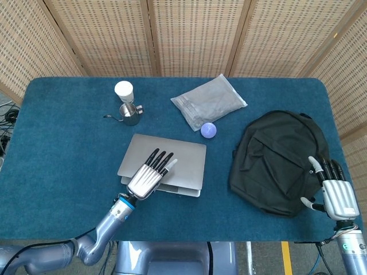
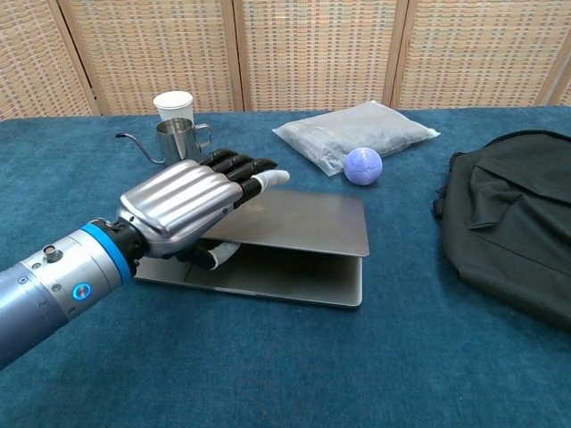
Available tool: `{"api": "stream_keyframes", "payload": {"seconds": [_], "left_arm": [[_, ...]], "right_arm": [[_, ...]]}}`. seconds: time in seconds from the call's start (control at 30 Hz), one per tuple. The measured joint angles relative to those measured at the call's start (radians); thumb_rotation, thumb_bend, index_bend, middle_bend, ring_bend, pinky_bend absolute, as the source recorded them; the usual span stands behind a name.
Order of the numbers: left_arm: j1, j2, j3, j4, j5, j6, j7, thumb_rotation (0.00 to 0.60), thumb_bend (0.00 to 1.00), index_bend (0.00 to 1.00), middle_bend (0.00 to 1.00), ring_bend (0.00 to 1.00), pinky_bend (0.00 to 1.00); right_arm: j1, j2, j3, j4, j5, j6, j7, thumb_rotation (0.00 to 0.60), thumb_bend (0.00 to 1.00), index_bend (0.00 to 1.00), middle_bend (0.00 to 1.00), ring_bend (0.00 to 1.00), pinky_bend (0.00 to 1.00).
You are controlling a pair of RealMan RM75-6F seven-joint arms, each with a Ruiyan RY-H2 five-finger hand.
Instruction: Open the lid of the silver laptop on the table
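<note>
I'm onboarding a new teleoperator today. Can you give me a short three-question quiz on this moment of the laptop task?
1. True or false: the silver laptop has its lid fully shut.
2. Which hand is at the lid? A) left hand B) right hand
3. Fill in: the purple ball lies beside the grey ____.

Key: 1. False; the lid is lifted partway, with a gap showing along its front edge. 2. A; its thumb is under the lid's edge and its fingers lie on top, while the right hand hangs by the black backpack, holding nothing. 3. Pouch.
</note>
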Motion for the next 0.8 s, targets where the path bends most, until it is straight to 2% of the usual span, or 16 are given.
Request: {"api": "stream_keyframes", "payload": {"seconds": [0.2, 0.3, 0.4, 0.47, 0.63, 0.8], "left_arm": [[-0.033, 0.009, -0.037, -0.004, -0.019, -0.002, -0.016, 0.6, 0.51, 0.0, 0.0, 0.0, 0.0], [-0.047, 0.018, -0.049, -0.026, -0.028, -0.003, -0.009, 0.6, 0.51, 0.0, 0.0, 0.0, 0.0], [-0.059, 0.03, -0.055, -0.046, -0.035, -0.007, 0.009, 0.6, 0.51, 0.0, 0.0, 0.0, 0.0], [-0.067, 0.037, -0.057, -0.056, -0.04, -0.009, 0.023, 0.6, 0.51, 0.0, 0.0, 0.0, 0.0], [-0.085, 0.049, -0.066, -0.074, -0.067, -0.015, 0.043, 0.6, 0.51, 0.0, 0.0, 0.0, 0.0], [-0.094, 0.063, -0.072, -0.079, -0.086, -0.013, 0.041, 0.6, 0.51, 0.0, 0.0, 0.0, 0.0]], "right_arm": [[0.02, -0.013, -0.018, 0.053, -0.072, 0.001, 0.041, 0.6, 0.0, 0.12, 0.0, 0.0, 0.0], [0.042, -0.017, -0.038, 0.09, -0.132, -0.007, 0.089, 0.6, 0.01, 0.17, 0.04, 0.0, 0.03], [0.064, -0.023, -0.055, 0.118, -0.189, -0.012, 0.11, 0.6, 0.18, 0.22, 0.11, 0.01, 0.13], [0.084, -0.028, -0.069, 0.132, -0.229, -0.02, 0.121, 0.6, 0.38, 0.24, 0.14, 0.05, 0.18], [0.177, -0.055, -0.12, 0.149, -0.353, -0.088, 0.166, 0.6, 0.66, 0.26, 0.19, 0.1, 0.22], [0.256, -0.09, -0.141, 0.145, -0.403, -0.163, 0.146, 0.6, 0.9, 0.26, 0.19, 0.12, 0.22]]}}
